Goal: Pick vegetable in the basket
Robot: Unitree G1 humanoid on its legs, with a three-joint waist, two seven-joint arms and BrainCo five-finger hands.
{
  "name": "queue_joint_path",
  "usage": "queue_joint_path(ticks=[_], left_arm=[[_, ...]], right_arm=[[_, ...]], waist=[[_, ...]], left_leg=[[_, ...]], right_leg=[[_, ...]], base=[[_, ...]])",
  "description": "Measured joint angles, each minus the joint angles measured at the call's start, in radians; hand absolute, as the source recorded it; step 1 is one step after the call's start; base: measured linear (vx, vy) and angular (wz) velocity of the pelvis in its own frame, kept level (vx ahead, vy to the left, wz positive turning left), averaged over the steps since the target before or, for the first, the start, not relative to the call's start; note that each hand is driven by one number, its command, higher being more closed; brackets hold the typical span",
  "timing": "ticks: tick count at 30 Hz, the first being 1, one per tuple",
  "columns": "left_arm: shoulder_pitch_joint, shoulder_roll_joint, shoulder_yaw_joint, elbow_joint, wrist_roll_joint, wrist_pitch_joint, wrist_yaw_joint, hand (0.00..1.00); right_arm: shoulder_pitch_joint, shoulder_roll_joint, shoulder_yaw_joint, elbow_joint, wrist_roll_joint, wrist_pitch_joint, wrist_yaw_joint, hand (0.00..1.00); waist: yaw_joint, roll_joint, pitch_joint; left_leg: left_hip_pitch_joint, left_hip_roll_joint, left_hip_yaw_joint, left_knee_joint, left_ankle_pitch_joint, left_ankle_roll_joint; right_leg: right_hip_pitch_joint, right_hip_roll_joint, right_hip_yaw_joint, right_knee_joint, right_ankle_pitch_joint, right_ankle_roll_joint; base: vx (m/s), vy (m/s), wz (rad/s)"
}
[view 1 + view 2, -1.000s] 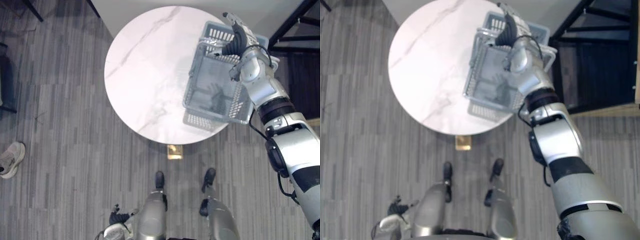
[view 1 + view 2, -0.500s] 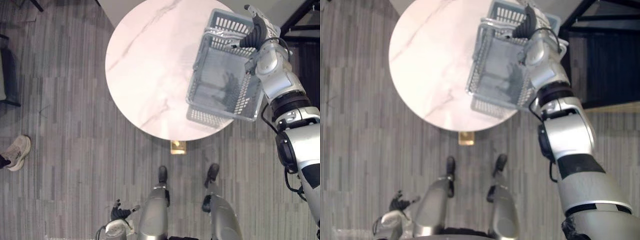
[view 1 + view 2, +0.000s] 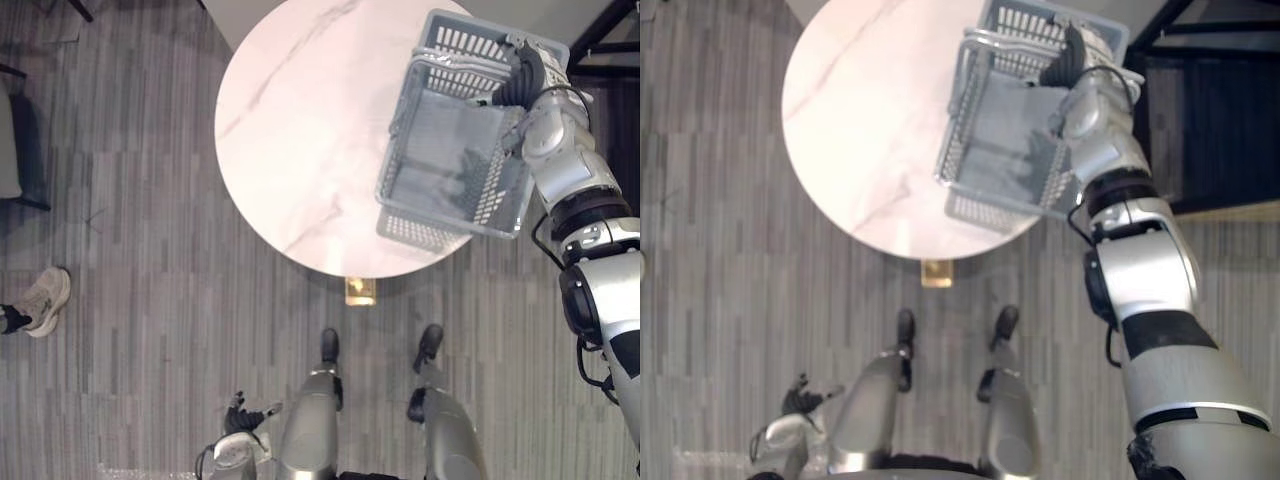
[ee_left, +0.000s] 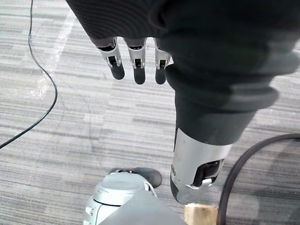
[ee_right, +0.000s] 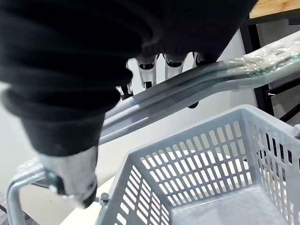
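Right hand [image 3: 522,78] starting to close at basket handle [image 5: 197,84], arm outstretched over table [image 3: 300,120], left hand [image 4: 136,60] slack-fingered, low.

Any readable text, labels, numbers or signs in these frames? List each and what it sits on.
None readable.
The basket, on the table with its handle by the right hand, is bare grey plastic mesh with no label.
The round table top has a plain marble pattern.
The small brass plate on the floor is too small to show any marking.
The left hand hangs open over unmarked floor.
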Motion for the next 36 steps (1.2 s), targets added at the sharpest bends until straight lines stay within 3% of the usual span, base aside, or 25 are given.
queue_joint_path(ticks=[15, 27, 31, 36], left_arm=[[-0.006, 0.000, -0.010, 0.001, 0.001, 0.000, 0.010, 0.00], [-0.012, -0.006, 0.013, 0.000, 0.009, 0.005, 0.011, 0.00], [-0.016, -0.018, 0.031, 0.003, 0.021, 0.025, 0.012, 0.00], [-0.013, -0.025, 0.102, 0.010, 0.062, 0.048, 0.012, 0.00]], right_arm=[[0.017, 0.005, 0.041, -0.002, -0.038, -0.004, -0.015, 1.00], [0.027, 0.064, 0.134, -0.011, -0.043, 0.002, 0.027, 1.00], [0.127, 0.069, 0.214, -0.129, -0.042, 0.003, 0.055, 1.00], [0.251, 0.092, 0.334, -0.384, -0.036, -0.003, 0.119, 1.00]], waist=[[0.005, 0.008, -0.001], [0.012, 0.023, -0.010], [0.019, 0.017, -0.046], [-0.003, -0.022, -0.094]], left_leg=[[-0.018, -0.004, -0.008, 0.000, 0.015, 0.001], [-0.011, 0.002, -0.011, 0.012, 0.031, -0.003], [0.001, 0.003, 0.004, 0.012, 0.032, -0.003], [0.058, 0.020, 0.053, -0.007, 0.031, -0.004]], right_leg=[[-0.012, -0.003, 0.001, 0.000, 0.000, 0.000], [0.003, 0.002, 0.007, -0.002, 0.003, 0.003], [0.005, 0.004, 0.030, -0.003, 0.011, 0.004], [0.021, 0.022, 0.079, -0.002, 0.019, -0.001]], base=[[0.00, 0.004, 0.01], [-0.02, -0.002, 0.01], [-0.02, 0.004, -0.11], [0.00, -0.012, -0.30]])
